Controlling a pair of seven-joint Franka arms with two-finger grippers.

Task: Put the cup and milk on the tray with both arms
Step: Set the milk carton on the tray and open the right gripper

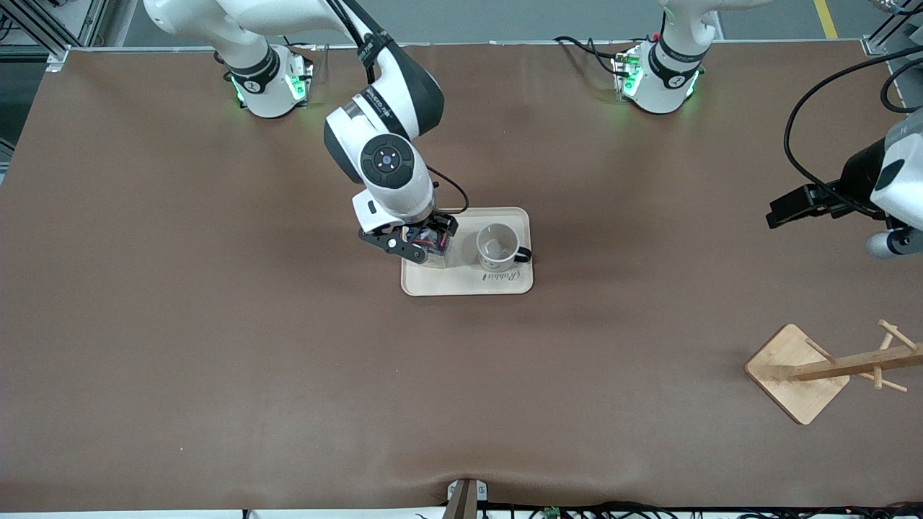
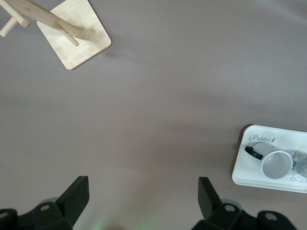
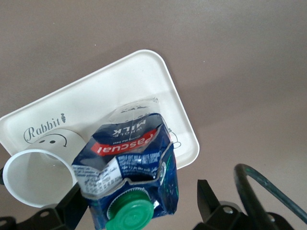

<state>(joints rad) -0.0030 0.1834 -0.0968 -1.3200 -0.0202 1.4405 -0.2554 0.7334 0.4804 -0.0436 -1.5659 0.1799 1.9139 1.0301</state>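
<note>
**Milk carton on the tray, cup already seated**

The right arm reaches down from its base to the middle of the table, wrist bent so the right gripper (image 1: pixel 420 244) sits low over the tray (image 1: pixel 447 285), at the tray's end toward the right arm. Between its fingers is the milk (image 3: pixel 132 165); the right wrist view shows the carton tilted, green cap toward the camera, with one finger (image 3: pixel 72 206) against its side and the other finger (image 3: pixel 208 199) standing apart from it. The carton's base touches the tray.

The cup (image 1: pixel 497 247) stands upright on the tray just beside the carton, toward the left arm's end, its black handle pointing that way and the "Rabbit" lettering nearer the front camera.

The left arm waits at its own end of the table; the left gripper (image 2: pixel 144 201) hangs spread wide over bare brown table (image 1: pixel 216 346).

A wooden rack (image 1: pixel 815 367) sits well apart, nearer the front camera toward the left arm's end. Open table surrounds the tray on every edge.
</note>
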